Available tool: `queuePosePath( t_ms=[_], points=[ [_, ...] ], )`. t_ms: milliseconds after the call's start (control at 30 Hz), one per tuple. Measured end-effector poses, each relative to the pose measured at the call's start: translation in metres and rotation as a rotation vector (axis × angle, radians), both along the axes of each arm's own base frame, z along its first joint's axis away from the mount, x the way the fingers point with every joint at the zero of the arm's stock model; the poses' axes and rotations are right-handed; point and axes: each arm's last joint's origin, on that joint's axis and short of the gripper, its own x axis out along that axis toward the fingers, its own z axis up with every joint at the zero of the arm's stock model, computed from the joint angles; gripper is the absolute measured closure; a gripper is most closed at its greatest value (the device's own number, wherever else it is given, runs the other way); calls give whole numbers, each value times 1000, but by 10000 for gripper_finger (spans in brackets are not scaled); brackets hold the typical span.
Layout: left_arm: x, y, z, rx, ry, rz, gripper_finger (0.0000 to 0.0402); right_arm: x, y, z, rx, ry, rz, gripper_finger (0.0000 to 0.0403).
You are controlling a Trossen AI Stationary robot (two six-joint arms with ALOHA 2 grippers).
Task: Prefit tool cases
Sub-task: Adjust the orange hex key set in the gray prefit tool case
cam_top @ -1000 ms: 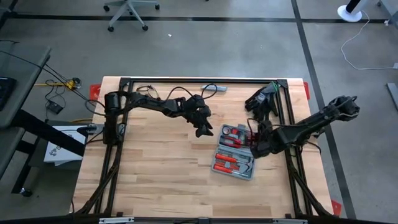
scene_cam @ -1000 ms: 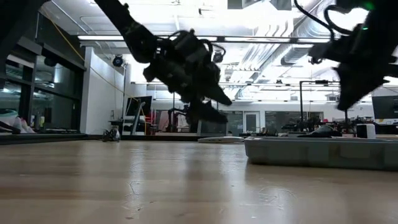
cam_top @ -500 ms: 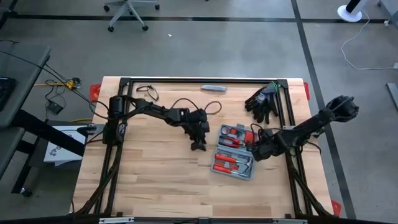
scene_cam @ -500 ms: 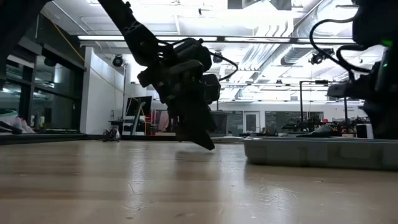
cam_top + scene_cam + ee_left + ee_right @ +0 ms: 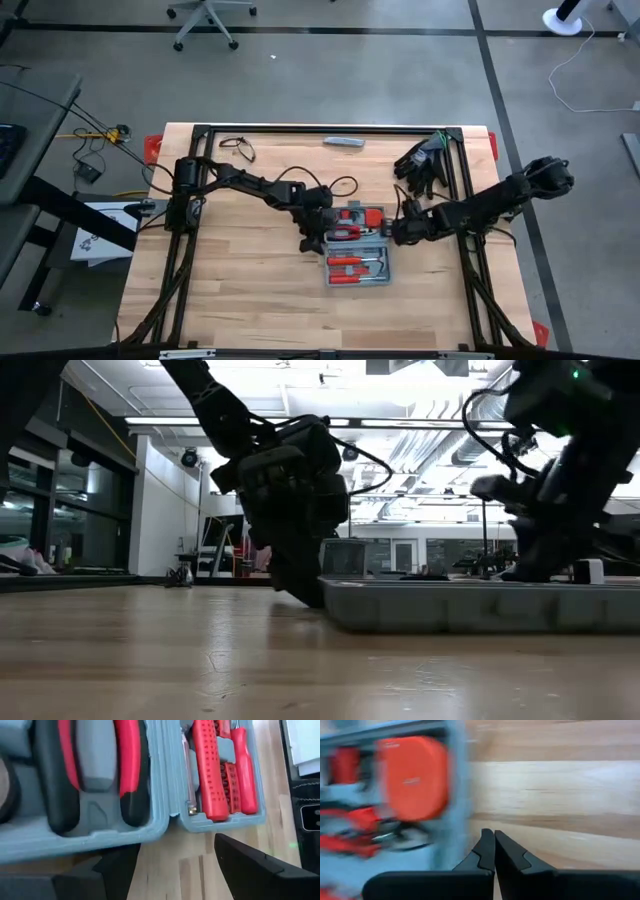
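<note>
- Tool case (image 5: 357, 245): grey-blue, lying open mid-table, red-handled tools in its recesses.
- Left gripper (image 5: 311, 241): fingers apart, at the case's left edge.
- Right gripper (image 5: 398, 229): fingers together, at the case's right edge.

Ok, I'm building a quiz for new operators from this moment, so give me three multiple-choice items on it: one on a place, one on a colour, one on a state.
1. Where do the black gloves lie on the table?
A. by the far right corner
B. by the near left corner
C. inside the case

2. What colour are most of the tool handles in the tool case?
A. yellow
B. red
C. green

3. How does the tool case lie?
A. shut and latched
B. standing on edge
C. open flat with tools showing

Answers:
1 A: the high view shows them at the far right, beyond the right gripper.
2 B: the left wrist view shows red handles in the grey-blue recesses.
3 C: both halves lie spread on the wood, beside the left gripper.
</note>
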Motion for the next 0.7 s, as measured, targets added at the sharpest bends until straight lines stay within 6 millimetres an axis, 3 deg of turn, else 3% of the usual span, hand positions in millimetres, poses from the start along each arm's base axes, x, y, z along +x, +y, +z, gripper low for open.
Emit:
queuePosePath(
  t_ms=[167, 300, 500, 600, 700],
  points=[
    [-15, 7, 10, 18, 93, -8, 147, -6, 5, 3, -36, 5, -49, 403],
    [-21, 15, 30, 111, 58, 16, 147, 2, 9, 21, -107, -4, -38, 403],
    [-15, 26, 54, 226, -87, 135, 147, 30, 3, 53, -247, -82, 87, 403],
    [-7, 26, 60, 284, -173, 179, 147, 46, -6, 57, -280, -83, 151, 403],
    [-3, 20, 54, 345, -185, 178, 147, 65, -17, 53, -279, -100, 216, 403]
  ],
)
